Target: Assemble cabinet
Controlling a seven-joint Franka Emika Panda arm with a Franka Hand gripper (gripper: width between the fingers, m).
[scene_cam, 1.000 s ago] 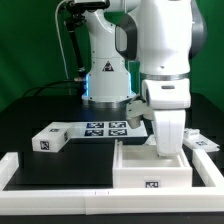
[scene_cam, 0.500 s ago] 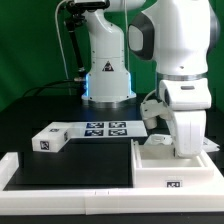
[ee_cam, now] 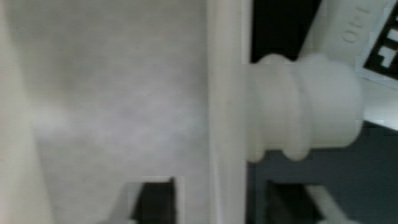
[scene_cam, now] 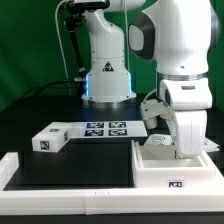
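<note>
I judge I'm positioning the cabinet body (scene_cam: 158, 178) at the frame's lower right, my gripper (scene_cam: 186, 148) down against its far wall, finger spread impossible to tell; the next move calls for fetching the white part behind the box at right.

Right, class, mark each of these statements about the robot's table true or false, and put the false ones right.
1. The open white cabinet box sits toward the exterior view's right. True.
2. The small tagged block lies inside that box. False: it lies on the black table, toward the exterior view's left, apart from the box.
3. The marker board lies flat on the table. True.
4. The backdrop is red. False: it is green.
</note>
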